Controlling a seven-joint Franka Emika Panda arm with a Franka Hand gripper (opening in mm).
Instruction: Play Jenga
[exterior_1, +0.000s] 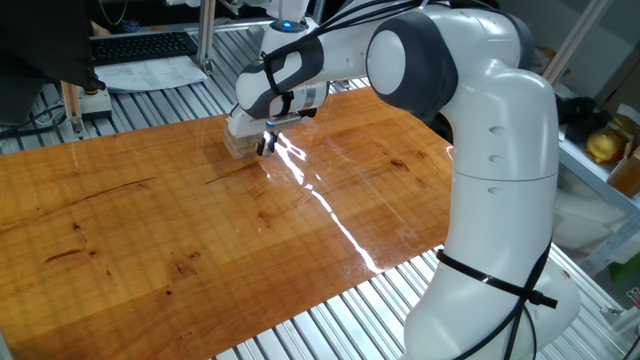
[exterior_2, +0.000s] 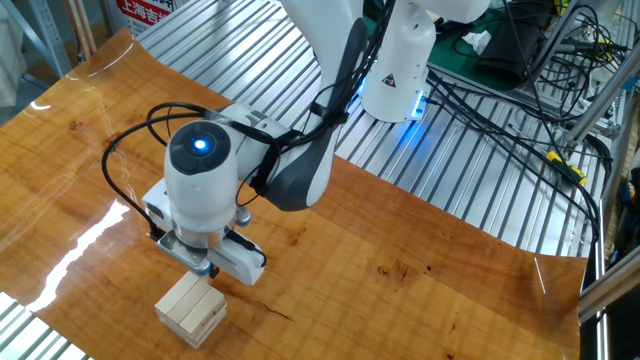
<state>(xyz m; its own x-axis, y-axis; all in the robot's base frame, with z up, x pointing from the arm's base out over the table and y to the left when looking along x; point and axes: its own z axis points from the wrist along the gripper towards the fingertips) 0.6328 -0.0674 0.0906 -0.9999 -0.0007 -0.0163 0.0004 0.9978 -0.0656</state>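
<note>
The Jenga stack (exterior_2: 190, 308) is a small low pile of pale wooden blocks on the wooden table top, near its front edge in the other fixed view. In one fixed view the stack (exterior_1: 236, 147) shows only partly, behind the hand. My gripper (exterior_2: 206, 268) hangs just above and behind the stack, pointing down, its dark fingertips close together at the middle of the hand. It holds a block of the stack. In one fixed view the gripper (exterior_1: 267, 144) is at the stack's right side. No loose block is in view.
The wooden table top (exterior_1: 200, 230) lies on a metal slatted bench (exterior_2: 470, 170). A keyboard and papers (exterior_1: 145, 50) sit behind the table. Cables (exterior_2: 520, 90) run past the robot base (exterior_2: 395, 70).
</note>
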